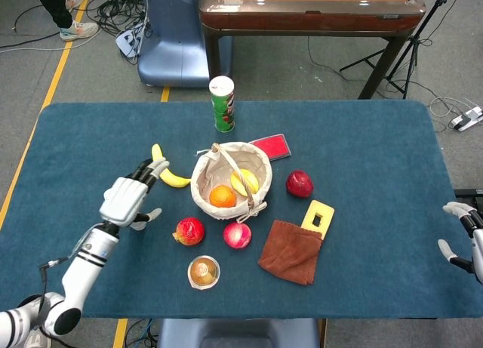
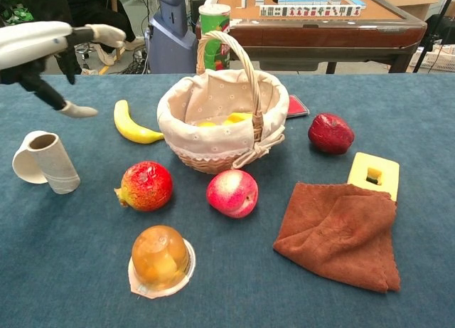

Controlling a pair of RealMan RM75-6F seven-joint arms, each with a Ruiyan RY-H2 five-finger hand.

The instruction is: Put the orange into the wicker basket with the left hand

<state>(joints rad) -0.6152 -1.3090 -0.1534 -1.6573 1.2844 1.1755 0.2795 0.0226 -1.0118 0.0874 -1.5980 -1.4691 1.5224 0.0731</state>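
From the head view, one wicker basket (image 1: 230,180) stands near the middle of the blue table (image 1: 362,152). Inside it lies one orange (image 1: 222,196), beside one yellow fruit (image 1: 244,182). The left hand (image 1: 130,199) is to the left of the basket, well apart from it, with fingers spread and holding nothing. One banana (image 1: 167,169) lies between that hand and the basket. In front of the basket are one pomegranate (image 1: 189,231), one peach (image 1: 237,235) and one jelly cup (image 1: 203,272). One dark red fruit (image 1: 299,183) and one brown cloth (image 1: 290,250) are to the right of the basket. Behind the basket stands one green can (image 1: 223,103). The right hand (image 1: 462,229) is far right of the basket, at the table edge, fingers apart and empty.

From the chest view, only a little of the orange (image 2: 206,124) shows over the basket (image 2: 213,146) rim. One white paper cup (image 2: 44,161) lies on its side to the left of the basket.
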